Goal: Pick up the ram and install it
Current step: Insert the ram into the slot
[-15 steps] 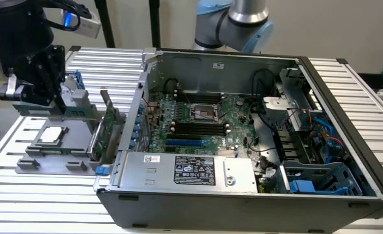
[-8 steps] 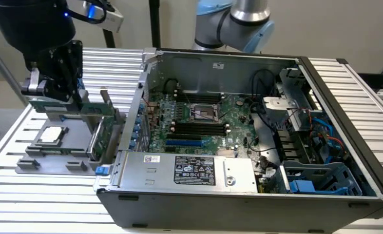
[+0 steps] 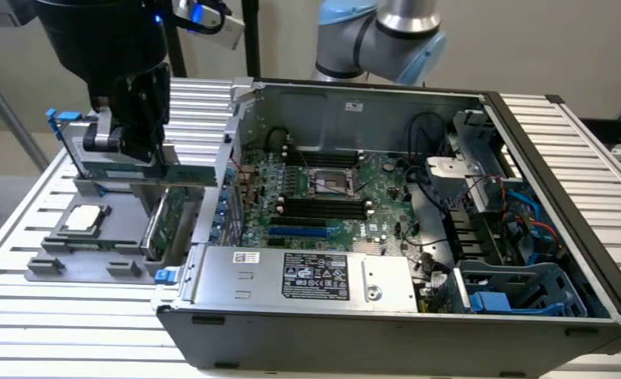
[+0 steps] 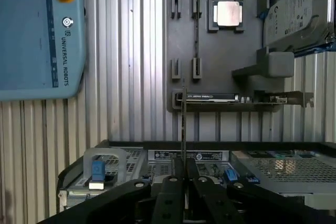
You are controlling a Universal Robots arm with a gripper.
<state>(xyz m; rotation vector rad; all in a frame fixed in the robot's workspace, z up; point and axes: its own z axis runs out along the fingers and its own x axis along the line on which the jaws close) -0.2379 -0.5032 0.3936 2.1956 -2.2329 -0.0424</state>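
Black jaws pinch the thin, narrow ram (image 4: 184, 129) edge-on above the grey moulded holder (image 4: 220, 66).

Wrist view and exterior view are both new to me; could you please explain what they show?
The machine is a single robot arm with a two-fingered gripper. The exterior view comes from a camera off the arm; the wrist view from one on the wrist, looking past the gripper. On the slatted table sit an open computer case and a grey holder tray carrying a silver processor, a hard drive and an expansion card. The gripper is shut on the ram, a thin stick seen edge-on.
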